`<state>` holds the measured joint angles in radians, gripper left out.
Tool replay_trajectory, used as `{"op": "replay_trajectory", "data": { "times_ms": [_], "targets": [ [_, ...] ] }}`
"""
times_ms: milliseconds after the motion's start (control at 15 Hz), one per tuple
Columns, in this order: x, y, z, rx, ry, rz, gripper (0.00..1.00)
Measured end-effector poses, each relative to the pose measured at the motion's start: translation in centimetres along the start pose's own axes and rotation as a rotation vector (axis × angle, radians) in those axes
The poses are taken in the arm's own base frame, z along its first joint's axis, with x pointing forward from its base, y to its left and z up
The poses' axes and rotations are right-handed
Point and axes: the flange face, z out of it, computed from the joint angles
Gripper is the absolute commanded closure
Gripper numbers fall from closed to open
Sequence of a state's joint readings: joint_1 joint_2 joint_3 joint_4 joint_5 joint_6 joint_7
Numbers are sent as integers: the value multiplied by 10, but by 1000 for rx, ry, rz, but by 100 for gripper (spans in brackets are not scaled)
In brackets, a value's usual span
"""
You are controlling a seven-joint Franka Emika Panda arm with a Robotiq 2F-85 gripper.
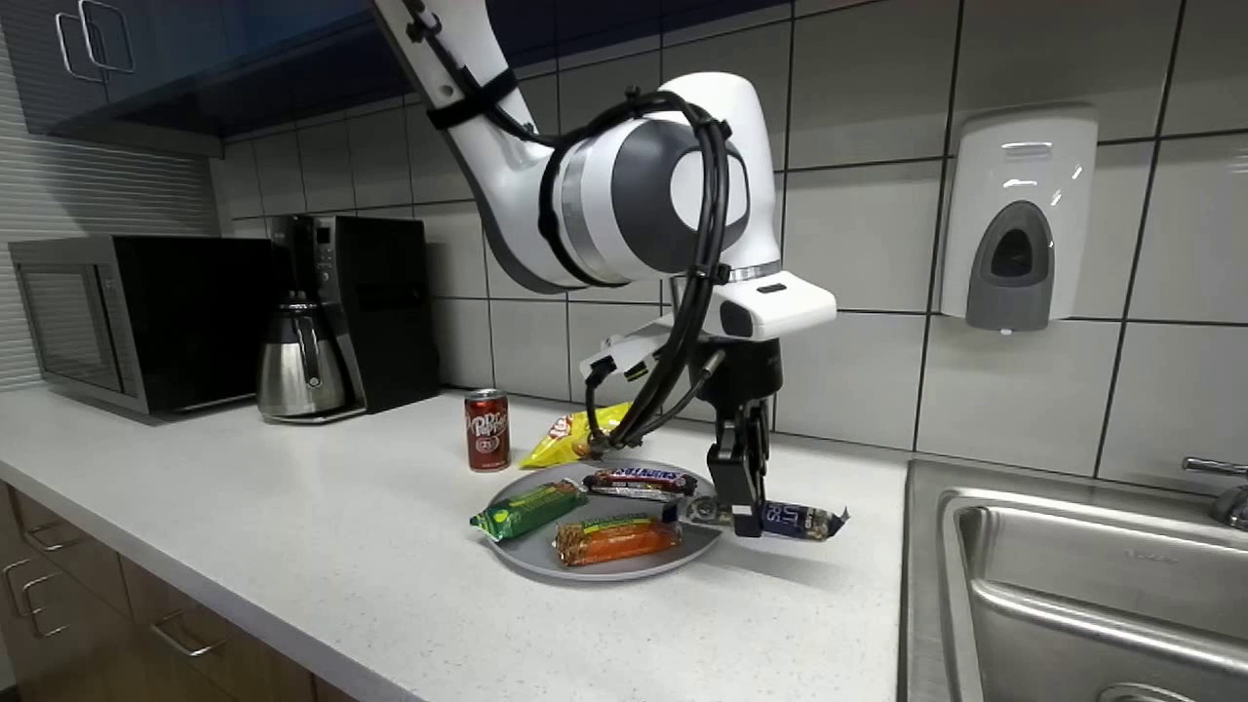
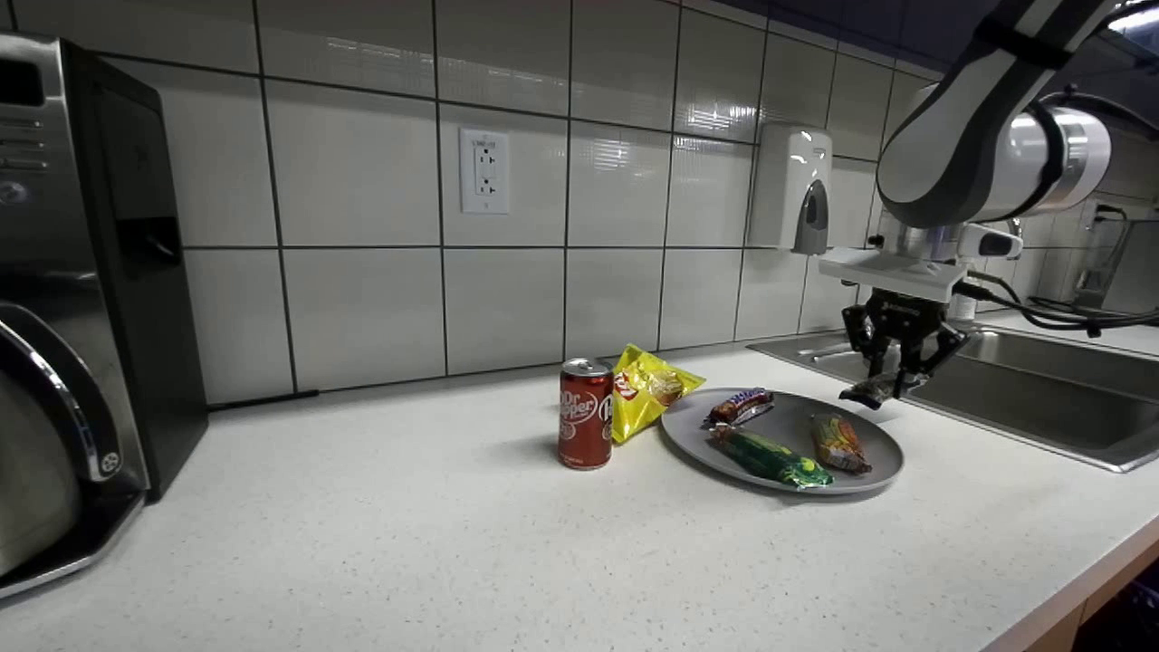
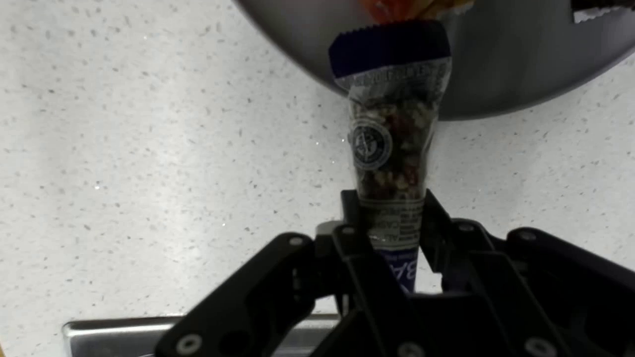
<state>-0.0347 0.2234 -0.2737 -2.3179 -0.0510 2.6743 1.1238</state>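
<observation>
1. A white, speckled bench (image 1: pixel 322 526) carries the snacks.
2. On it lies a round, flat grey plate (image 2: pixel 790 421).
3. The black metal pincer (image 3: pixel 390 218) grasps a long nut bar in clear-and-navy wrapping (image 3: pixel 394 134) near its middle, one end over the plate's rim.
4. A glossy yellow chip bag (image 2: pixel 645 394) sits near the plate.
5. A red cylindrical soda can (image 2: pixel 585 417) stands upright beside it.
6. Green-wrapped (image 1: pixel 529 509), orange-wrapped (image 1: pixel 616 541) and dark brown-wrapped (image 1: pixel 639 481) bars rest on the plate.

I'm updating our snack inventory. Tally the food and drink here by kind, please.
Wrapped bars: 4 (nut bar, Snickers, green-wrapped bar, orange-wrapped bar)
Yellow chip bag: 1
Dr Pepper can: 1
Total: 6
</observation>
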Motion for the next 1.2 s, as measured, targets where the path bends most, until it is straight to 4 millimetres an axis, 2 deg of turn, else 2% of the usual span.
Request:
{"op": "replay_trajectory", "data": {
  "times_ms": [600, 1200],
  "targets": [
    [-39, -30, -11, 26, 5, -109, 92],
    [-69, -44, -11, 18, -13, -168, 92]
  ]
}}
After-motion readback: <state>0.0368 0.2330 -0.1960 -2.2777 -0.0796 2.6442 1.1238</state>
